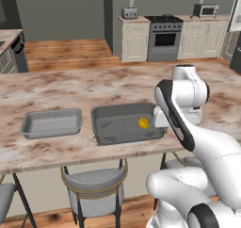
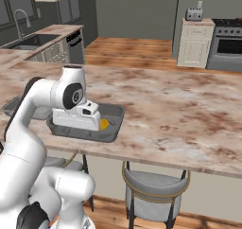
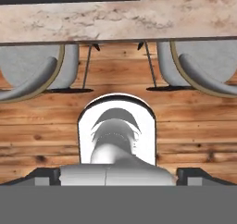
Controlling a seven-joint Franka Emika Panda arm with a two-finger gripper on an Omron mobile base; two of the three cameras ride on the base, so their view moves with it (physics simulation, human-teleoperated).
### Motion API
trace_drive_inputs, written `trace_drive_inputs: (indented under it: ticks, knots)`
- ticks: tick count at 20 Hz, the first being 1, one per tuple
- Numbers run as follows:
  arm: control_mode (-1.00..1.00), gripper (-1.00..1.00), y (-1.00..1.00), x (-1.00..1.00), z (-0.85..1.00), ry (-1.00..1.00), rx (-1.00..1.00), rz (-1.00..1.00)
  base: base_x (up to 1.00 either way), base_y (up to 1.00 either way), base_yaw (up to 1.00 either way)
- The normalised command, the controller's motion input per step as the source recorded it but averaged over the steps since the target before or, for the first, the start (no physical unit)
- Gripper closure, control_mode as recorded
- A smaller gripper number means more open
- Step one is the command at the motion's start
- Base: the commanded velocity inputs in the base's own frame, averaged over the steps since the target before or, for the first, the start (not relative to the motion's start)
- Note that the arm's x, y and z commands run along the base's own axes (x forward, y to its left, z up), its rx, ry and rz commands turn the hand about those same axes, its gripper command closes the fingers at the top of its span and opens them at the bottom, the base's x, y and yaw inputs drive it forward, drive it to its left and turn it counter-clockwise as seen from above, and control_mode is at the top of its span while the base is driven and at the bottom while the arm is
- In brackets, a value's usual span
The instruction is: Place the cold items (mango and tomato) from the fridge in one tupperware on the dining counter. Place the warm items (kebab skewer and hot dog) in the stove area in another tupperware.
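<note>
Mango (image 1: 143,123) lies inside the larger dark-grey tupperware (image 1: 113,128) on the dining counter (image 1: 70,88), toward the tray's right end and well back from the robot's hand; from the right base camera the fruit (image 2: 104,124) shows just past the white hand body. A second, lighter grey tupperware (image 1: 51,122) sits apart to the left on the same counter and looks empty, while the stove area (image 1: 164,36) stands well beyond, across the wooden floor. The gripper (image 3: 118,177) is spread wide with nothing between its fingers, the two dark fingertips (image 3: 44,176) sitting far apart at the bottom of the hand camera, which looks down past the counter edge at two grey stools (image 3: 32,72) and the floorboards. So the mango seems delivered and released, though the hand hides part of the tray, so I cannot be sure whether the tomato is there too. The hand is already back from the counter and clear of the tray rim, so that a finger does not clip the fruit or drag the tray along the stone, and the base can now turn to go for the next item.
</note>
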Motion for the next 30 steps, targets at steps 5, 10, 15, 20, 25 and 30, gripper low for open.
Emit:
trace_drive_inputs:
  ticks: [5,10,15,20,25,30]
  knots:
    - [-1.00,-1.00,0.00,-0.17,0.00,0.00,0.00,-0.02,0.00,0.00,0.00]
    - [1.00,-1.00,0.00,0.00,0.00,0.00,0.00,0.00,-0.43,-0.09,-0.07]
    - [1.00,-1.00,0.00,0.00,0.00,0.00,0.00,0.00,-0.61,-0.85,-0.31]
    - [1.00,-1.00,0.00,0.00,0.00,0.00,0.00,0.00,-0.64,-0.67,-0.21]
    - [1.00,-1.00,0.00,0.00,0.00,0.00,0.00,0.00,-0.04,-1.00,-0.30]
    - [1.00,-1.00,0.00,0.00,0.00,0.00,0.00,0.00,0.29,-1.00,-0.29]
